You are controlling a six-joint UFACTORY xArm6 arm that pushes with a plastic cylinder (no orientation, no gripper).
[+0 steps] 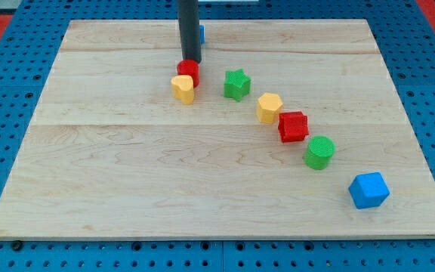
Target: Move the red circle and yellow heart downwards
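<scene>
Nearest, at the frame's lower right, a blue cube (368,190) sits on the wooden board (127,189). From it a diagonal runs up and left: green cylinder (319,152), red block (293,126), yellow hexagon (269,107), green star (236,84). Upper centre, the yellow heart (183,88) touches the red circle (188,71). My tip (190,60) rests at the circle's top edge; it is a bare rod with no pincer, holding nothing. Farthest, a blue block (201,33) peeks from behind the rod.
</scene>
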